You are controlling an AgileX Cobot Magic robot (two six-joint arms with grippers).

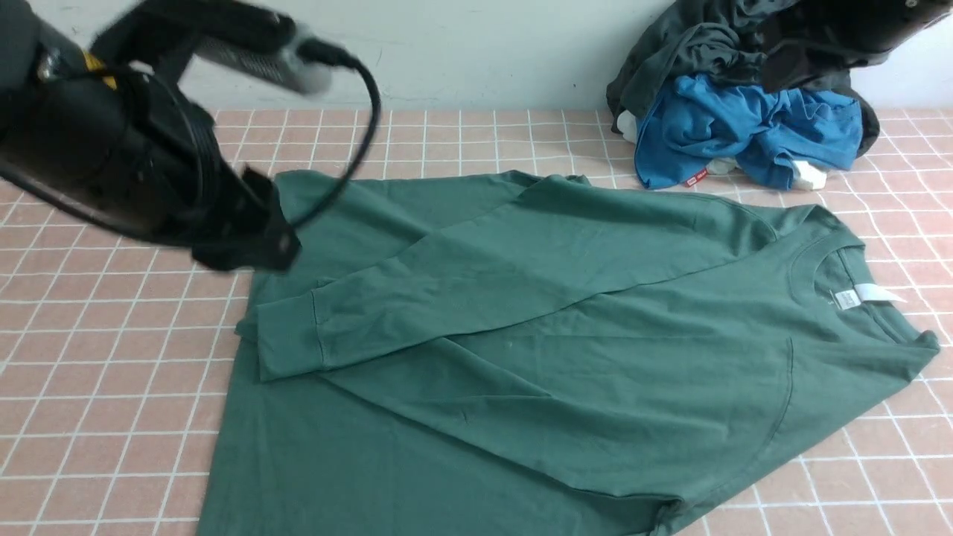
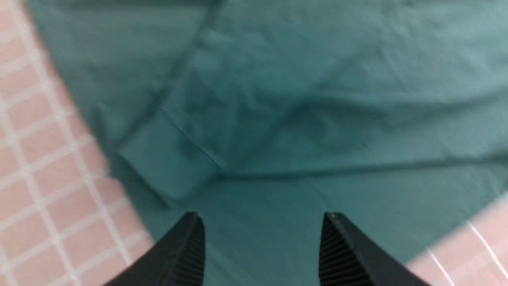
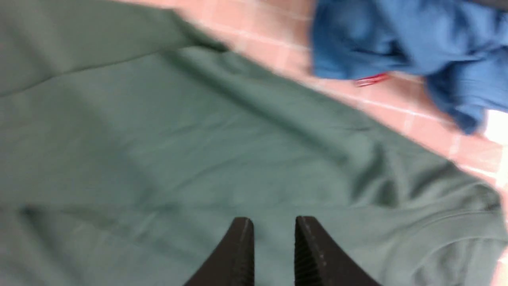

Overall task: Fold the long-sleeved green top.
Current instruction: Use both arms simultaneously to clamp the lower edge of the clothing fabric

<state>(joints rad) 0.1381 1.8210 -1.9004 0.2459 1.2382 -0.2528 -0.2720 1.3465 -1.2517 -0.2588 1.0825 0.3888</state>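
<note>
The green long-sleeved top [image 1: 566,357] lies spread flat on the table, its collar with a white label [image 1: 856,295] to the right. One sleeve is folded across the body, and its cuff [image 1: 290,339] rests near the left hem. My left gripper [image 2: 262,222] hovers open above the cloth near that cuff [image 2: 170,159], with nothing between its fingers. In the front view it is a blurred black mass [image 1: 253,238] at the top's far left corner. My right gripper [image 3: 274,222] hangs over the shoulder area with a narrow gap between its jaws and no cloth in it.
A bright blue garment [image 1: 744,134] and a dark grey-black one [image 1: 692,45] are piled at the back right against the wall, partly behind my right arm [image 1: 841,37]. Pink tiled table covering [image 1: 97,372] shows to the left of the top.
</note>
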